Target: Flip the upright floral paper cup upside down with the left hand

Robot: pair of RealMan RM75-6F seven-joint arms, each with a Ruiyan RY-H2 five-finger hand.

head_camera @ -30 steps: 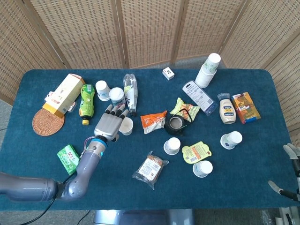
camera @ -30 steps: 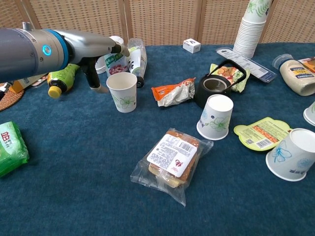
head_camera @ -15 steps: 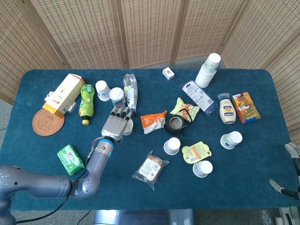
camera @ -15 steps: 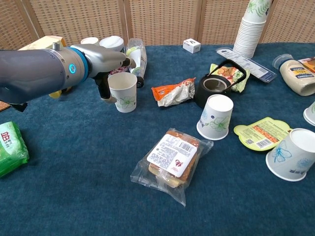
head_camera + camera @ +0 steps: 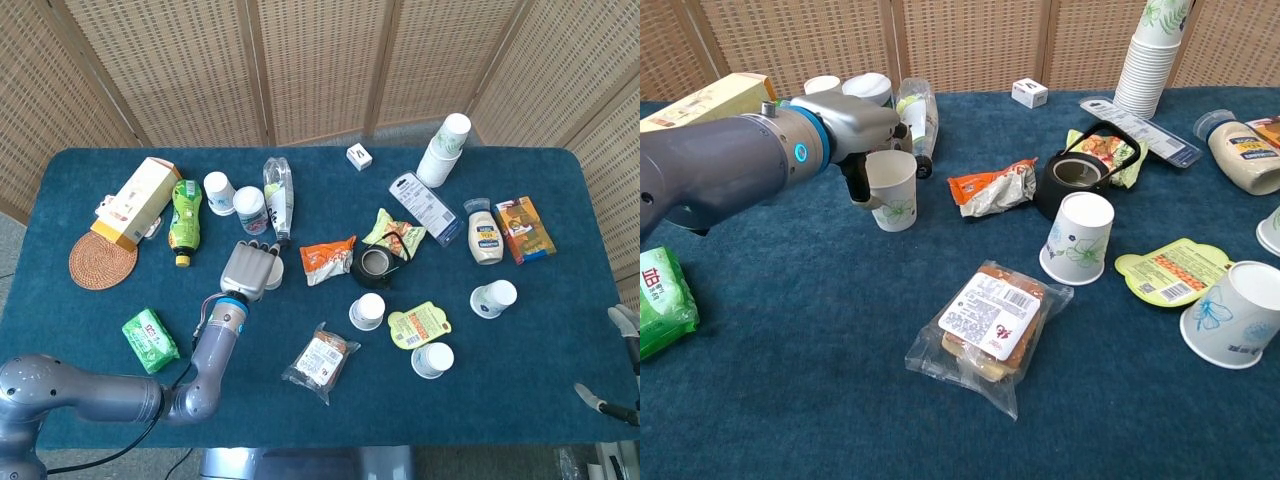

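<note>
The floral paper cup (image 5: 892,190) stands upright on the blue table (image 5: 790,380), mouth up, left of centre. My left hand (image 5: 855,125) reaches over it from the left and wraps it: the thumb presses its near left side and the curled fingers lie round its far side. From the head view the hand (image 5: 248,268) hides most of the cup (image 5: 274,272), leaving only part of the rim showing. My right hand (image 5: 625,325) shows only as grey fingers at the far right edge, spread and holding nothing.
A clear bottle (image 5: 917,112) and two white cups lie just behind the left hand. An orange snack packet (image 5: 990,188), a black kettle (image 5: 1077,172), an upside-down cup (image 5: 1077,238) and a wrapped sandwich (image 5: 990,322) sit to the right. A green bottle (image 5: 186,218) lies to the left.
My left hand has moved right onto the cup and its fingers, stretched out a second ago, have curled round it. The cup has stayed upright in place.
</note>
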